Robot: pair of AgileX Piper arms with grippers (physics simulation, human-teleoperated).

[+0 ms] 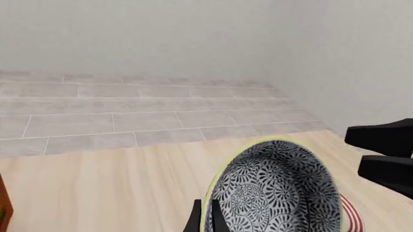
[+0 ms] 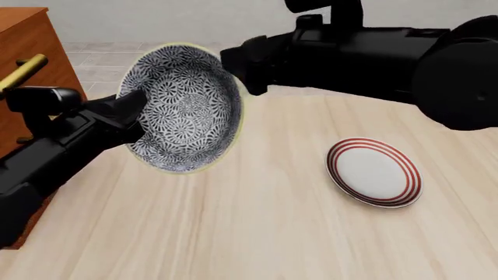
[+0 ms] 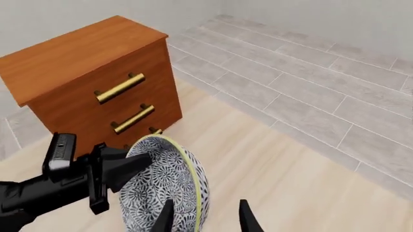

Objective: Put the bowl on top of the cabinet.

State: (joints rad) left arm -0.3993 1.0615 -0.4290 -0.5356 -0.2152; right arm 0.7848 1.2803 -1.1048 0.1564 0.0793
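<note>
Plate (image 2: 375, 172) with red rings lies nearest me on the right of the wooden table (image 2: 257, 233), well apart from everything else. Beyond it, I see my left gripper (image 2: 140, 114) clamped on the rim of the blue-patterned bowl (image 2: 183, 108), holding it tipped on edge above the table, while my right gripper (image 3: 203, 217) sits at the bowl's far rim with fingers spread, gripping nothing. Farthest left stands the brown cabinet (image 3: 84, 72) with brass handles, its top bare.
</note>
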